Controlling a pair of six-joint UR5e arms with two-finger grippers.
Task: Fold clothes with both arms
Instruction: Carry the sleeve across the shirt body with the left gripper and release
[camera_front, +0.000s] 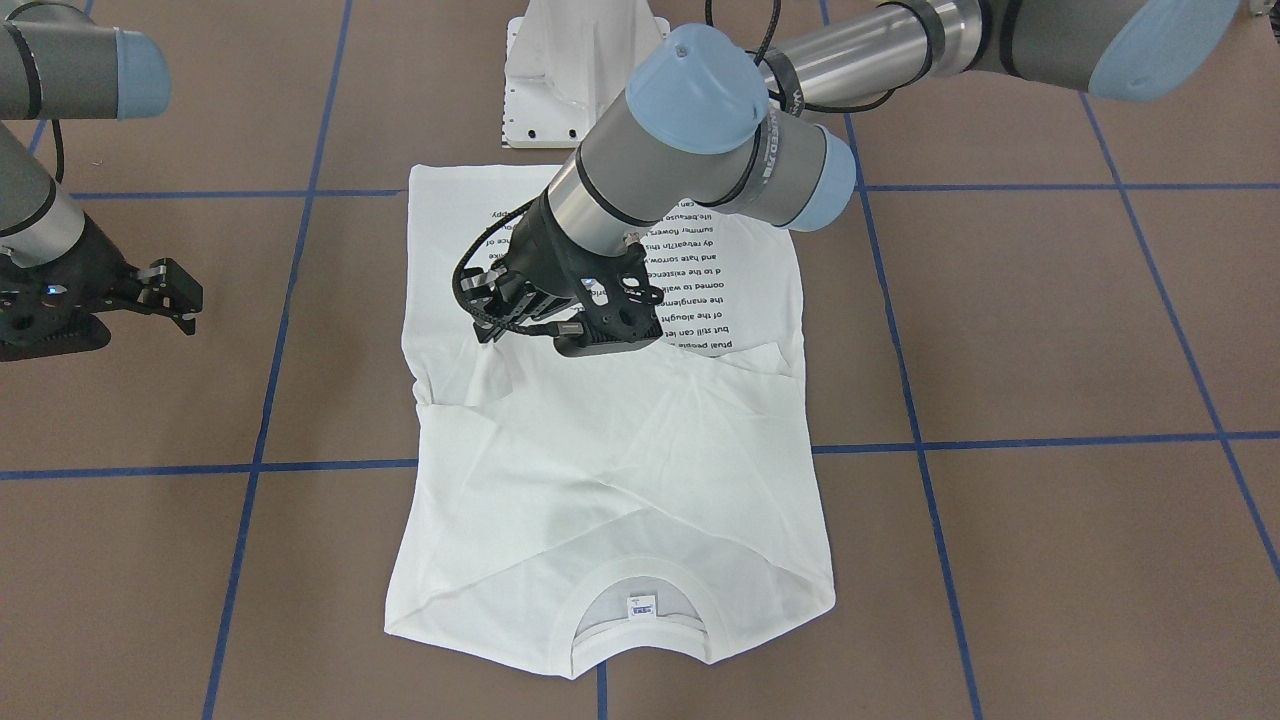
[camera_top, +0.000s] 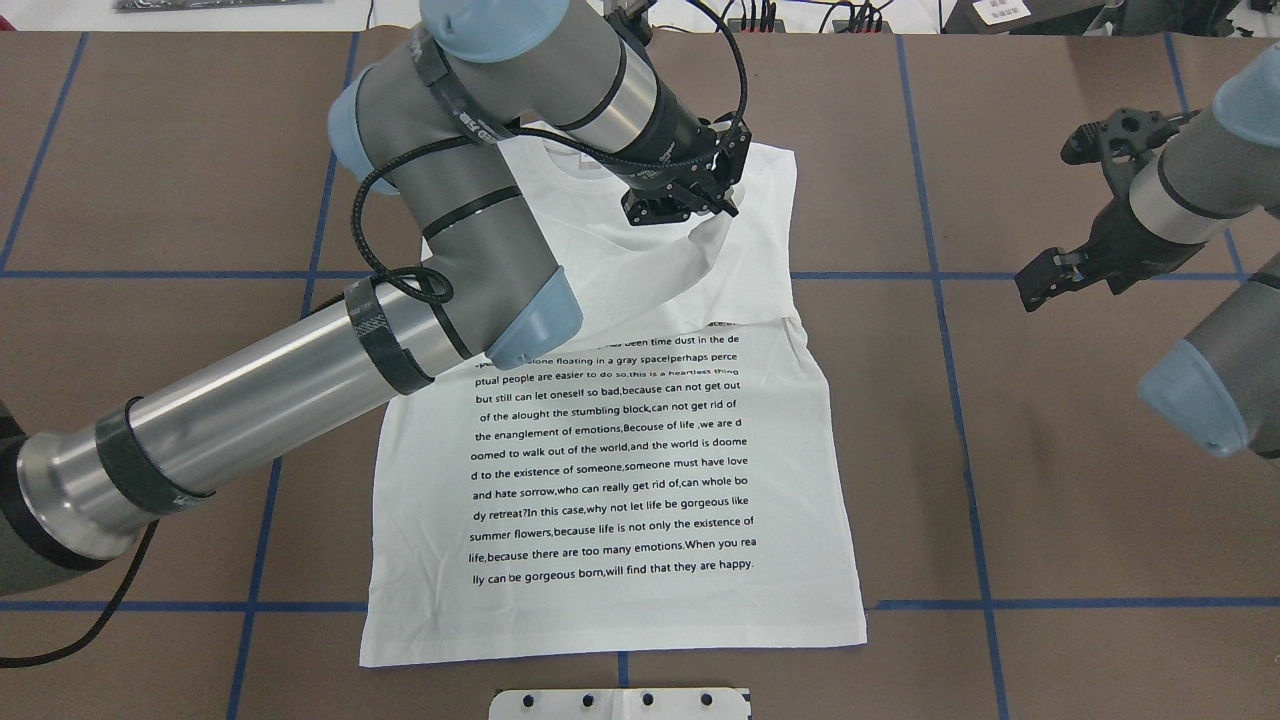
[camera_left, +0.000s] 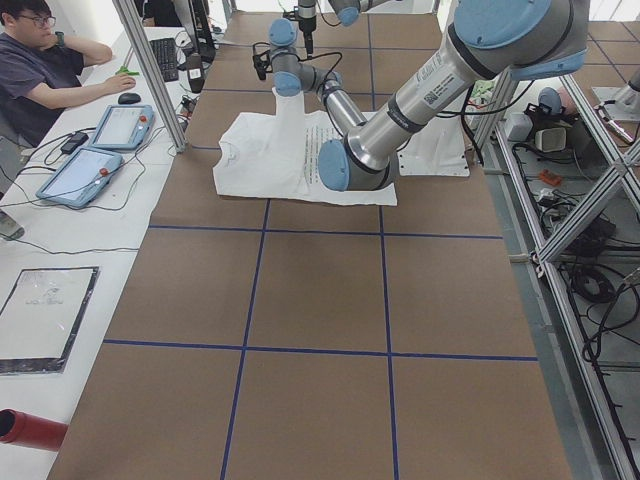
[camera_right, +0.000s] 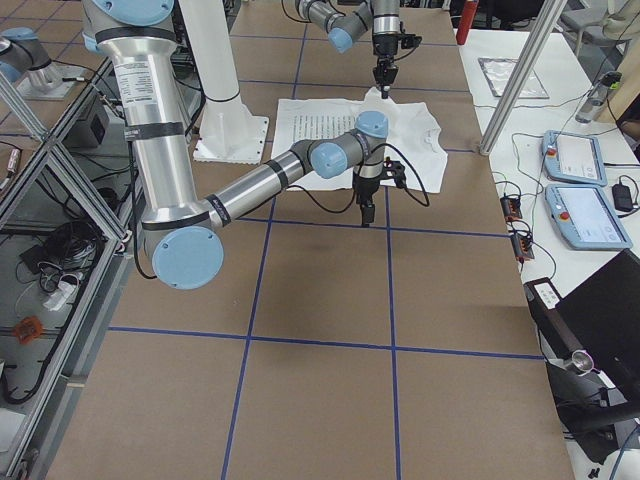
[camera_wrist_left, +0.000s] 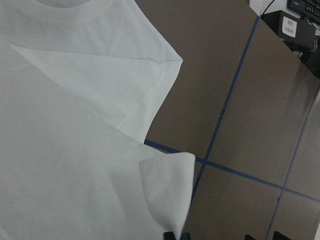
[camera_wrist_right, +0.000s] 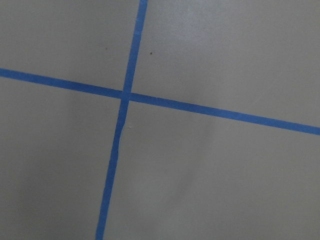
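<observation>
The white long-sleeved T-shirt (camera_front: 620, 470) (camera_top: 610, 460) lies flat on the brown table, black text block up, with its ribbed collar (camera_front: 640, 600) and neck label at the end far from the robot. Reaching across it, my left gripper (camera_front: 490, 332) (camera_top: 722, 208) is shut on a folded piece of the shirt's white fabric and holds it raised above the upper body. The left wrist view shows that hemmed cloth corner (camera_wrist_left: 170, 195) hanging from the fingertips. Off to the shirt's side, my right gripper (camera_front: 182, 297) (camera_top: 1042, 282) hovers open and empty over bare table.
The white pedestal (camera_front: 580, 70) (camera_top: 620, 705) stands at the shirt's hem end. Blue tape lines (camera_wrist_right: 125, 95) grid the table. A person (camera_left: 40, 60) sits at a side desk with tablets (camera_left: 100, 150). Metal frame posts stand along the table's edges.
</observation>
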